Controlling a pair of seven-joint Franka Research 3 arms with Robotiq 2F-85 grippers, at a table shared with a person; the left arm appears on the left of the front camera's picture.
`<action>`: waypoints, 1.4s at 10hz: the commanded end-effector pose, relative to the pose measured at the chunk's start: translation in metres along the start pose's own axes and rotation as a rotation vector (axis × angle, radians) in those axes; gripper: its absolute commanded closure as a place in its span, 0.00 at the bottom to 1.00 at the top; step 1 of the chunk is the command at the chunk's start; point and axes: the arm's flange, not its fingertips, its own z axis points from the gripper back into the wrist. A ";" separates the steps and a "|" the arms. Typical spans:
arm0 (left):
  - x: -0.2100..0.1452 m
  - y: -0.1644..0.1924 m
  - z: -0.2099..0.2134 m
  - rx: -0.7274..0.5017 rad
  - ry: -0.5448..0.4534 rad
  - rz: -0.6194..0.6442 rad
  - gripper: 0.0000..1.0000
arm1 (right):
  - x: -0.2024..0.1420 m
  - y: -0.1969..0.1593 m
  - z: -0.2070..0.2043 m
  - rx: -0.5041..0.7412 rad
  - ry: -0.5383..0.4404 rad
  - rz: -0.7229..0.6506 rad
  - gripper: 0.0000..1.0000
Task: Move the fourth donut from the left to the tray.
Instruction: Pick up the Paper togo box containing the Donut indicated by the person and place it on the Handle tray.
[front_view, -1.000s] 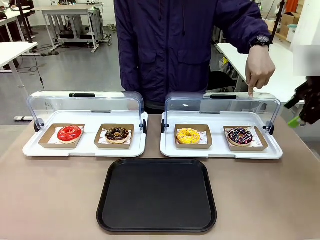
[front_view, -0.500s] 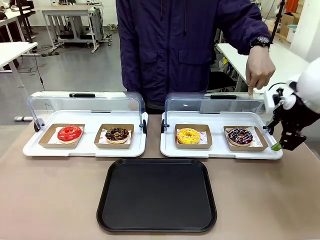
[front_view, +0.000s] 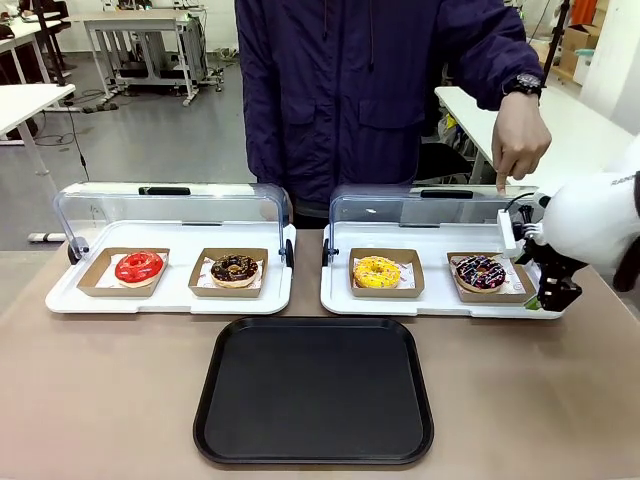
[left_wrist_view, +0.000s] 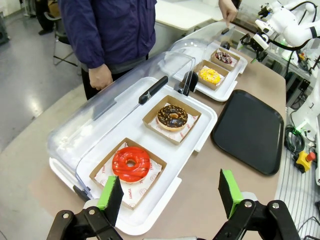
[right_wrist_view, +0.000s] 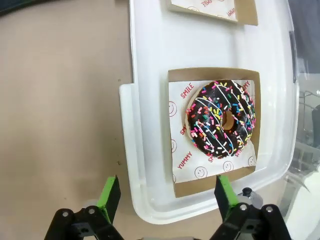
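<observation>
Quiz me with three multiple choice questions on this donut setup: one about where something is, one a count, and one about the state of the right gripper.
1. Where does the drizzled chocolate donut sit? A in a person's hand; B in a cardboard tray inside the right display tray; C on a plate.
2. How many donuts are set out? A two; B four; C six.
3. The right gripper is: A open; B shut on a donut; C shut on a lid handle.
Answers: 1 B, the front view shows it boxed in the same display tray as the yellow donut. 2 B, the red donut, the crumb-topped donut, the yellow one and the drizzled one. 3 A, in the right wrist view its green pads stand wide apart with the donut ahead of them.
</observation>
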 end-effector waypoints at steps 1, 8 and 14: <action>0.000 0.000 -0.001 -0.005 -0.024 -0.010 0.00 | -0.001 0.001 0.011 0.012 -0.010 -0.006 0.00; 0.000 0.000 -0.001 -0.005 -0.024 -0.010 0.00 | -0.002 -0.023 -0.013 -0.051 0.114 0.006 0.00; 0.000 0.000 -0.001 -0.005 -0.024 -0.010 0.00 | -0.009 -0.043 -0.046 -0.028 0.137 0.041 0.00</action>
